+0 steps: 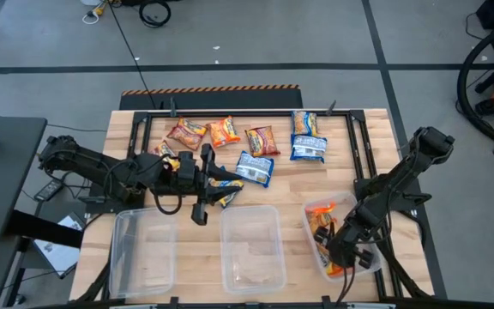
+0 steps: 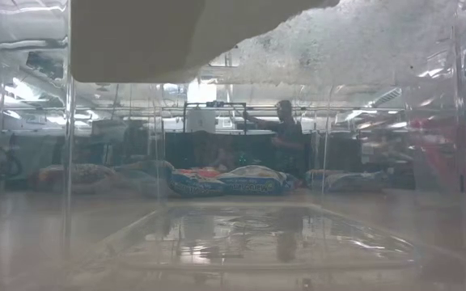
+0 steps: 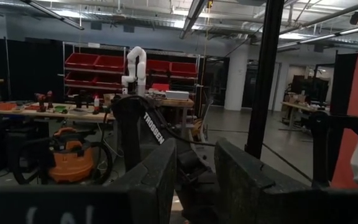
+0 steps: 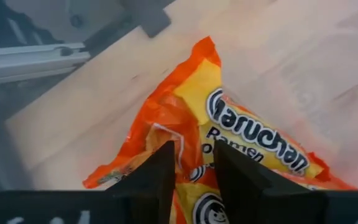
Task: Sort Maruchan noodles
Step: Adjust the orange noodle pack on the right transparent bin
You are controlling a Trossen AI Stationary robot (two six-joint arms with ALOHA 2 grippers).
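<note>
**Sorting crinkly ramen packets**

Right end effector [image 4: 192,171] lowered into the right clear plastic bin [image 1: 363,268], narrow jaws closing on an orange crinkly Maruchan packet [image 4: 241,134]. Left end effector [image 1: 202,184] mid-bench, raised and empty. Remaining packets [image 1: 260,142] scattered across the wooden bench [image 1: 333,180].

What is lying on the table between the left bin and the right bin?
In the high view, the middle clear bin stands between the left bin and the right bin, with bare wood on both of its sides.
</note>
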